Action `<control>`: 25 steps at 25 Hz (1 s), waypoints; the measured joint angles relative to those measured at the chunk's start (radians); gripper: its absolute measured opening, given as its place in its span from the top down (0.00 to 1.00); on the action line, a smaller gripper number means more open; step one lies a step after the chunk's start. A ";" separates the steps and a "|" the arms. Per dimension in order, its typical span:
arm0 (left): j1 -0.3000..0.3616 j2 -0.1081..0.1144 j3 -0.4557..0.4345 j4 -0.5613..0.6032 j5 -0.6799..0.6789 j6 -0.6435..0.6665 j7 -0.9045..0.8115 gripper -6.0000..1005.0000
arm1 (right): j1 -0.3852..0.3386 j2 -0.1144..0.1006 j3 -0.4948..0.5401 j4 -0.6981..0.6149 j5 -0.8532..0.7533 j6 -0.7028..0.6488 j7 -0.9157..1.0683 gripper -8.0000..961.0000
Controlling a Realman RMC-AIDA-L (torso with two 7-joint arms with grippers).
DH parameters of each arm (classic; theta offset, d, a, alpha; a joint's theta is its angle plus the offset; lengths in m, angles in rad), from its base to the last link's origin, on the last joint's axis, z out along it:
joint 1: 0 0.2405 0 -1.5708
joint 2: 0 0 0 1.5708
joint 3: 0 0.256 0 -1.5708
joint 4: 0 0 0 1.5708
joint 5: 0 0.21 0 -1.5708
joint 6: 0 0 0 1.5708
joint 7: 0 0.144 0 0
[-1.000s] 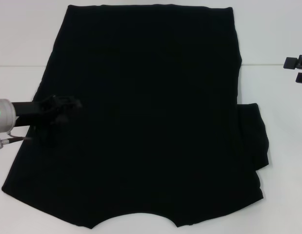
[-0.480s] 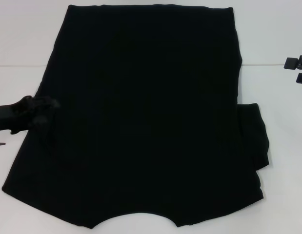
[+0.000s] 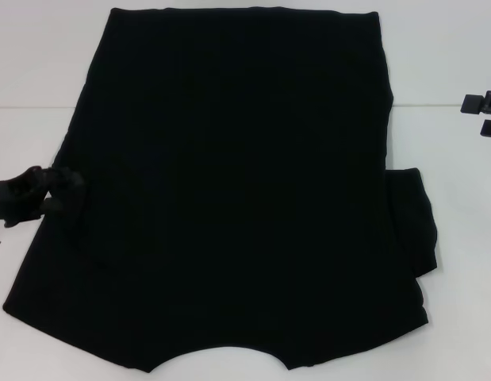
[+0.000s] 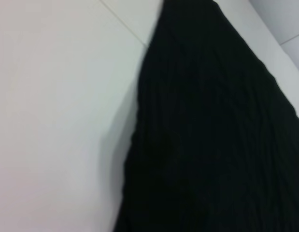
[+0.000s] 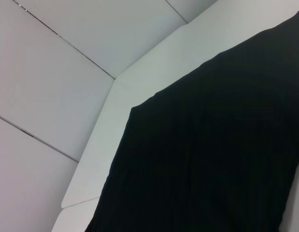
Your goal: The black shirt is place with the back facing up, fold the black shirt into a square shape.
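The black shirt [image 3: 237, 182] lies spread flat and covers most of the white table [image 3: 459, 206]. No lettering shows on it. Its neck opening is at the near edge and its hem at the far edge. One short sleeve [image 3: 413, 222] sticks out on the right side; the left side runs as a straight edge. My left gripper [image 3: 48, 190] hovers at the shirt's left edge, about halfway down, dark against the cloth. The left wrist view shows that cloth edge [image 4: 139, 145] against the table. My right gripper [image 3: 483, 113] is parked at the far right, off the shirt.
A bare strip of white table [image 3: 39, 135] runs beside the shirt's left edge, and a wider one lies on the right. Past the far edge of the table stands a pale panelled wall [image 5: 67, 72].
My left gripper has pulled back to the left, from over the shirt's left part to its left edge. The shirt and the right gripper have not moved.
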 joint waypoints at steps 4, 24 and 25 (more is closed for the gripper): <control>-0.001 -0.002 0.004 -0.009 0.024 -0.006 -0.002 0.36 | 0.000 0.000 -0.001 0.000 0.000 0.001 0.000 0.14; -0.120 -0.012 0.021 -0.088 -0.004 0.088 0.029 0.36 | 0.003 -0.001 -0.006 0.000 0.000 -0.003 -0.002 0.15; -0.115 -0.008 0.021 -0.072 -0.013 0.121 0.032 0.36 | 0.000 -0.003 -0.009 -0.001 0.000 -0.007 -0.002 0.15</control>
